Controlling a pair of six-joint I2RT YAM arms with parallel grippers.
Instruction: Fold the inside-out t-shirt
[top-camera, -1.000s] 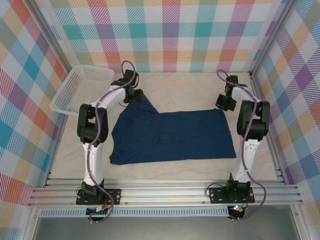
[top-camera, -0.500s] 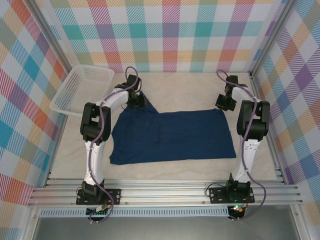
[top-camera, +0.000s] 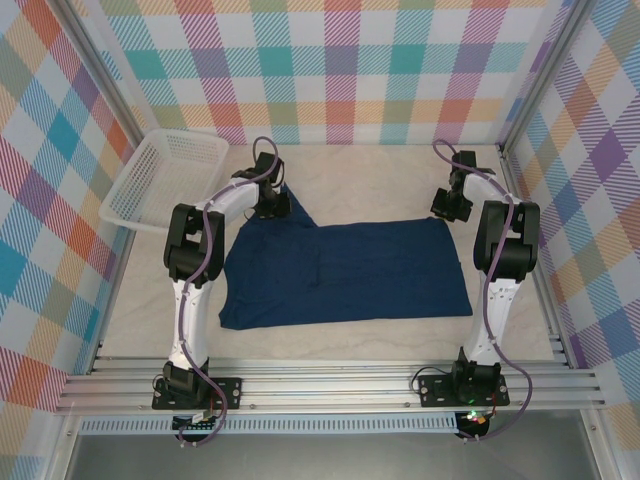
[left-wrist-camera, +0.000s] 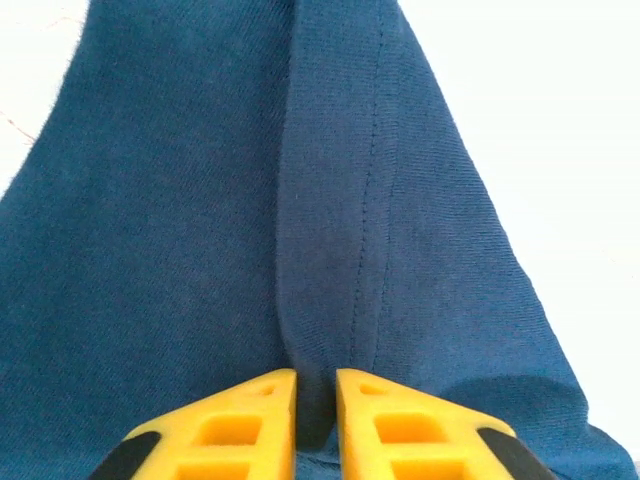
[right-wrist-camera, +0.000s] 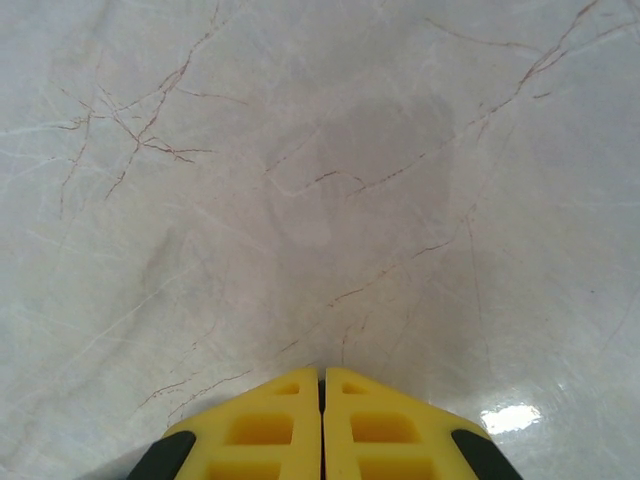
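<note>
From above: my left pincer (top-camera: 272, 204) sits right on the far-left peak of the inside-out t-shirt (top-camera: 345, 270). The garment spreads away from it toward my base and off to its right. Its long axis runs sideways across the table (top-camera: 360, 175) to my right pincer (top-camera: 452, 206), which hangs just past the far-right corner. Left is plainly the arm on the cloth. The shirt is dark navy and mostly flat, with that one corner pulled to a point. A white basket (top-camera: 165, 178) stands off to the left pincer's left.

Left wrist: the tips are nipped narrow on a raised ridge of navy cloth, and a stitched seam runs straight ahead of them.

Right wrist: the tips are pressed together on nothing, with bare marbled tabletop ahead. I reckon the fold must carry from my left pincer across that long axis.
</note>
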